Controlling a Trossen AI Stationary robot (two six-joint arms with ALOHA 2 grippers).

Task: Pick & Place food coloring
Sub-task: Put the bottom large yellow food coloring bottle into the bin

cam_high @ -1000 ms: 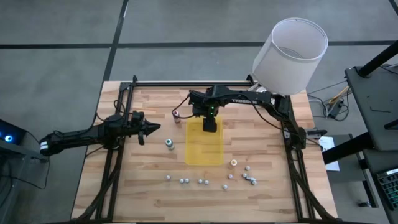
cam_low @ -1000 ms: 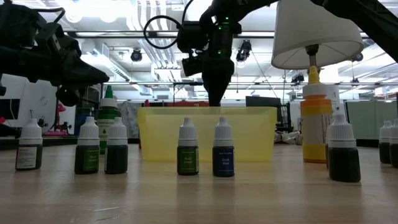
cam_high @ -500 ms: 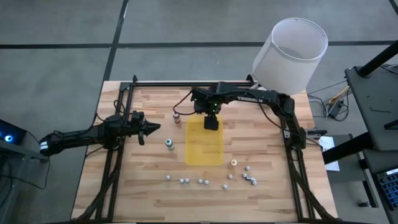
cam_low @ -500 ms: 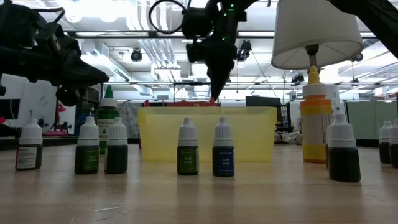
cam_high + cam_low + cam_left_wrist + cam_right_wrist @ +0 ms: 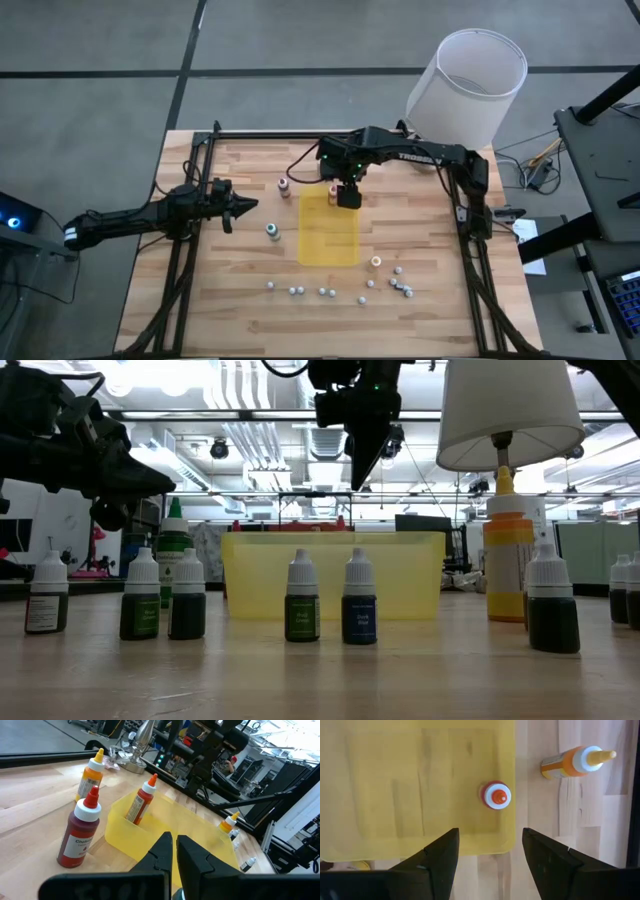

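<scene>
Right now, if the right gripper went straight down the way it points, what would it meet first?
Probably the yellow bin floor near its corner; the right gripper, open, points down there, beside the red bottle.

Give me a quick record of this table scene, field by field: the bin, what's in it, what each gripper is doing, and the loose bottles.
container: translucent yellow rectangular bin, mid-table
in the bin: one red bottle with orange-tipped white cap, upright near a corner
right gripper: open, empty, above the bin's far end
left gripper: shut, empty, waiting at the table's left
beside the bin: orange bottle with yellow tip, dark red bottle with red cap
front of table: row of small white-capped dark bottles, upright
</scene>
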